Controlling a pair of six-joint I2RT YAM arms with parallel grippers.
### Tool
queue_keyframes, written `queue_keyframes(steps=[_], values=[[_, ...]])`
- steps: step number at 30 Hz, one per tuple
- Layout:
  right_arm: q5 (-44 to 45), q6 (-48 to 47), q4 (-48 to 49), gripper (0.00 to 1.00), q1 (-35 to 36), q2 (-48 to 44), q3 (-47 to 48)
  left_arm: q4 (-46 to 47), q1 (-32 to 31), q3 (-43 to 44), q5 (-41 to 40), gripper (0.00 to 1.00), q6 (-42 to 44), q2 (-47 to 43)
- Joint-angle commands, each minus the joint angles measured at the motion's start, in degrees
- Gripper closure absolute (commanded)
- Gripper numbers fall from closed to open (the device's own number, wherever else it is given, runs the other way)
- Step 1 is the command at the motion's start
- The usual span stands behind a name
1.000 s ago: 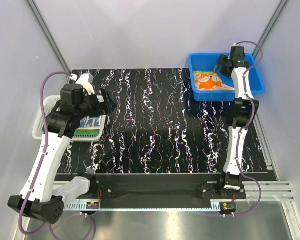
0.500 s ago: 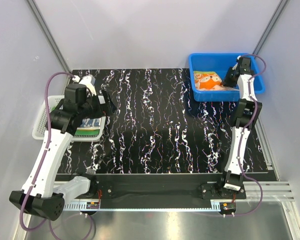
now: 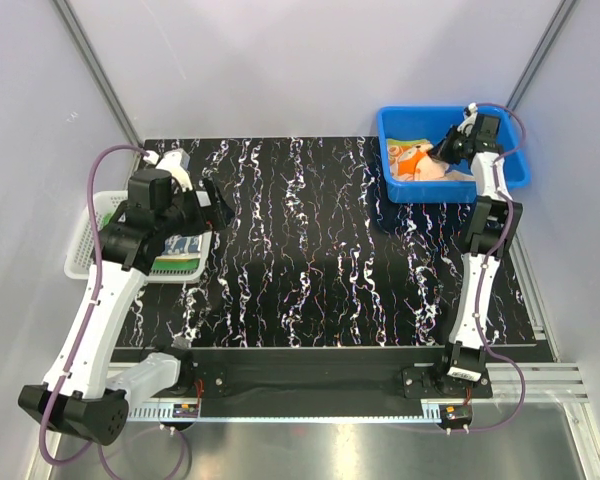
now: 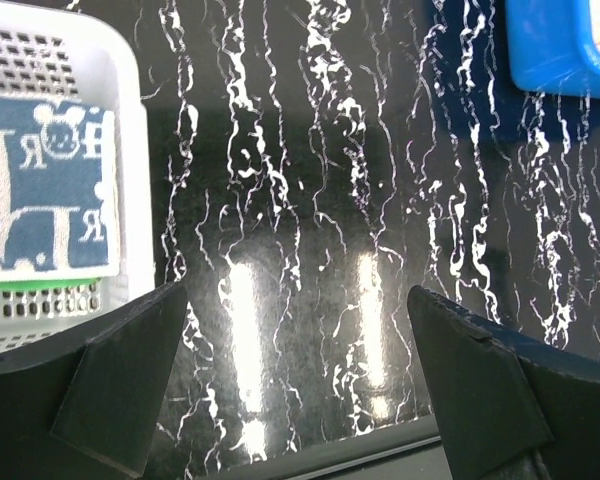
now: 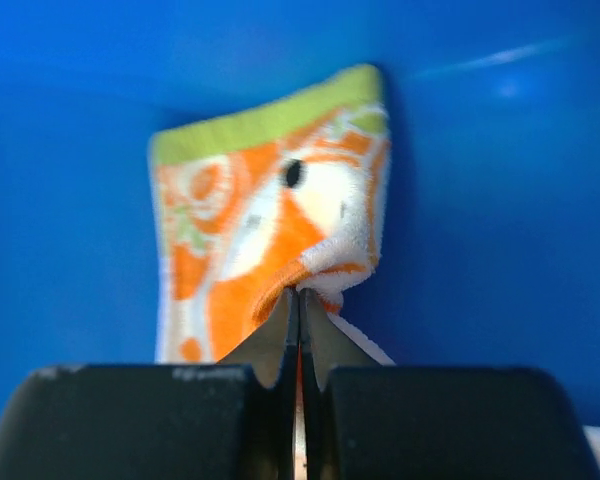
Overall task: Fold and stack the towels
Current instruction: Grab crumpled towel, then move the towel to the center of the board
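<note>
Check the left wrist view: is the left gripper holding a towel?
No, the left gripper hangs with its jaws wide apart above the black table, with nothing between them.

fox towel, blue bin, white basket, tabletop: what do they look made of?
fox towel: soft fuzzy cloth, likely terry; it bunches where the right gripper pinches it.
blue bin: probably moulded plastic, smooth, slightly glossy; a light streak on its wall.
white basket: plastic by the look, matte, with perforated walls.
tabletop: hard glossy black surface with white veins, mirrors lights; material unclear.
</note>
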Motion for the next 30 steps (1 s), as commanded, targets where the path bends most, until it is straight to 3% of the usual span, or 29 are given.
queue_keyframes(steps=[1,5,6,8,9,11,14,18,20,25,30], values=[[-7.80,4.40,11.77,1.00,0.43,-9.95,-0.30,6.11,-0.23,-0.18,1.13,0.01,0.13,0.00],[-8.78,7.13,15.29,1.00,0.60,-14.07,-0.74,10.93,-0.15,1.84,-2.66,0.01,3.29,0.17],[-8.87,7.48,16.08,1.00,0.69,-15.21,-1.61,14.17,-0.23,0.18,1.78,0.01,4.95,-0.52],[-9.57,8.36,21.67,1.00,0.69,-18.37,-7.38,23.55,-0.15,-5.60,5.07,0.01,6.55,-7.01],[-9.40,8.71,23.28,1.00,0.86,-21.61,-9.25,33.52,-0.15,-8.76,0.81,0.01,3.86,-9.64],[-10.01,8.28,23.30,1.00,0.95,-24.70,-10.67,42.11,-0.06,-15.73,-2.21,0.01,1.90,-14.93],[-11.42,7.84,20.58,1.00,1.74,-28.22,-11.46,40.67,-0.06,-13.91,0.66,0.01,2.68,-13.81],[-12.56,4.77,16.80,1.00,4.02,-40.06,-16.46,32.76,-0.15,-10.56,6.81,0.01,-1.16,-7.66],[-13.26,3.89,15.21,1.00,5.87,-44.82,-21.18,35.19,-0.15,-13.08,11.12,0.01,-1.88,-7.82],[-17.38,0.73,8.36,1.00,12.63,-61.08,-30.96,28.19,-0.24,-7.84,10.96,0.01,-0.74,-5.46],[-17.31,2.55,10.28,1.00,23.97,-77.43,-54.93,18.96,-0.32,-3.35,7.46,0.01,1.89,-5.80]])
